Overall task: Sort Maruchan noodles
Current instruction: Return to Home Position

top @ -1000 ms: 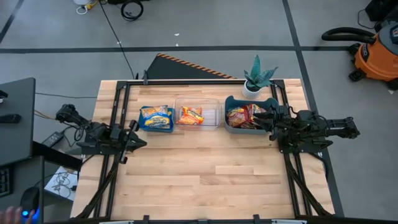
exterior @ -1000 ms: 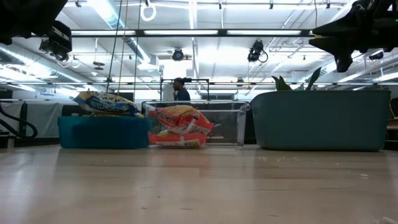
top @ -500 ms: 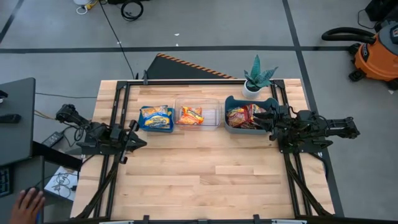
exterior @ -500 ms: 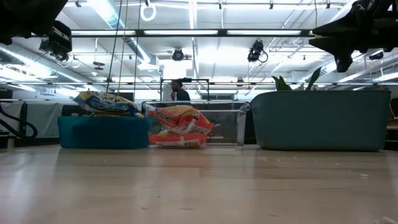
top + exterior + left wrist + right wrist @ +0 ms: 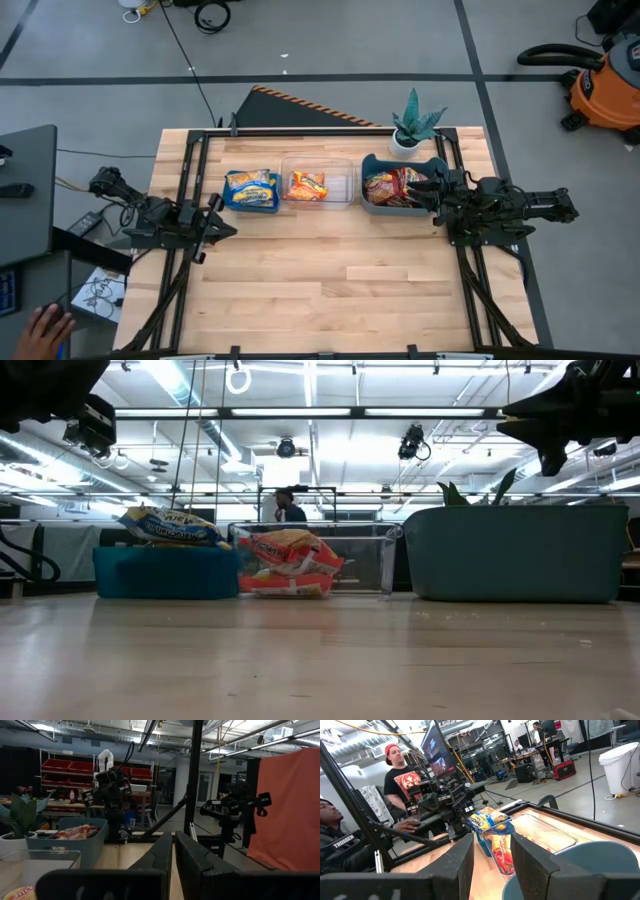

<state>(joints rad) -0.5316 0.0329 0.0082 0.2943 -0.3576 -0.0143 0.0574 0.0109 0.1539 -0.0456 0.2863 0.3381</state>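
Jaws shut on nothing, the left gripper (image 5: 215, 222) sits at the left of the table (image 5: 300, 285); the right gripper (image 5: 432, 192), parted and empty, hangs over the teal bin (image 5: 370, 163) at its right end. Maruchan noodles (image 5: 250, 187) lie binned: blue in the blue bin (image 5: 250, 209), orange in the clear bin (image 5: 345, 168), red in the teal. Sorting looks done; the right arm already rests at home, well above that rim.
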